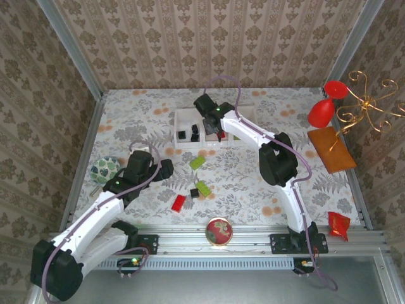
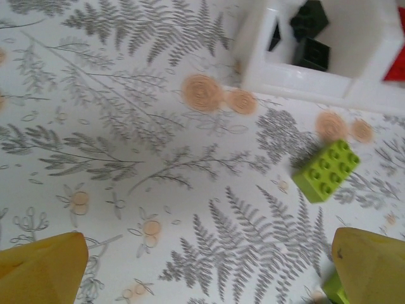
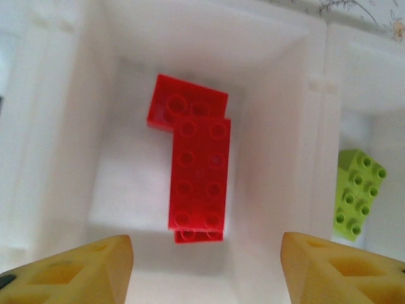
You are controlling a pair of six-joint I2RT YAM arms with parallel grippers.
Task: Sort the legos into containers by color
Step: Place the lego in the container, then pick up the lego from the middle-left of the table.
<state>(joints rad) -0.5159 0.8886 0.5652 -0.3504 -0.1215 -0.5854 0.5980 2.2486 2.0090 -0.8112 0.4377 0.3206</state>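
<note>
Jaws on the right gripper (image 3: 207,253) stand well apart, nothing between them, right over the middle compartment of the tray (image 1: 188,145), where the red bricks (image 3: 199,171) lie piled. Here's the danger: an upper brick overlaps the others, so a low sweep sideways could knock it askew, and fingers opening wider or swinging off too early could catch a wall and drag the whole tray! Over to the left gripper (image 2: 211,247), wide open and empty above the cloth. Out there, a black brick (image 1: 194,193) sits right beside a lime brick (image 1: 203,188); a careless pinch could scoop both, mixing colors, or shove one away. Another lime brick (image 1: 197,163) waits near the tray, a loose red brick (image 1: 179,202) nearer the arms' bases. And for branding? No label or lettering I can read on anything; the stud tops are too blurred to tell.
</note>
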